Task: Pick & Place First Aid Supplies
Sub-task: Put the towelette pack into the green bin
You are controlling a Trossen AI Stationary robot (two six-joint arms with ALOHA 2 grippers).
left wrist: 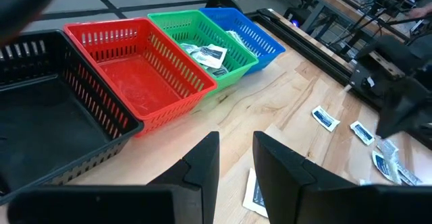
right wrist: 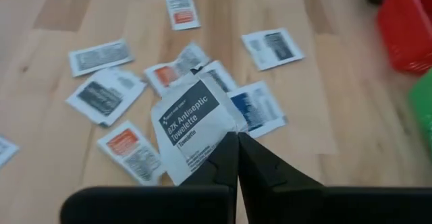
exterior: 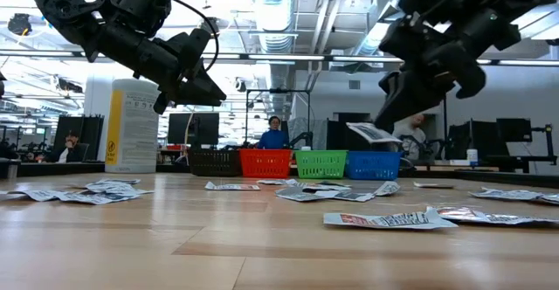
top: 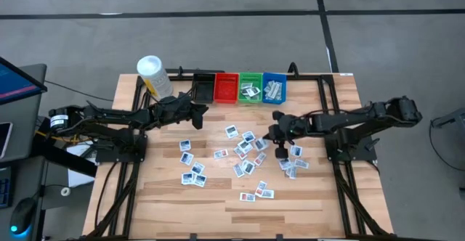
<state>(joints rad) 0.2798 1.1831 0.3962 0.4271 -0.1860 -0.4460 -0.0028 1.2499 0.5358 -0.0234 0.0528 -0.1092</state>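
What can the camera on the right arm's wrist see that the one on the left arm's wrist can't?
Only the right wrist view shows the right gripper shut on a white packet with dark print, above scattered packets.

Only the left wrist view shows the black bin and blue bin, and the left gripper, empty, fingers apart.

Both show the red bin, green bin and wooden table.

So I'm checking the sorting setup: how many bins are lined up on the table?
4, in one row at the table's far edge: black bin, then red bin, green bin and blue bin. None seems hidden.
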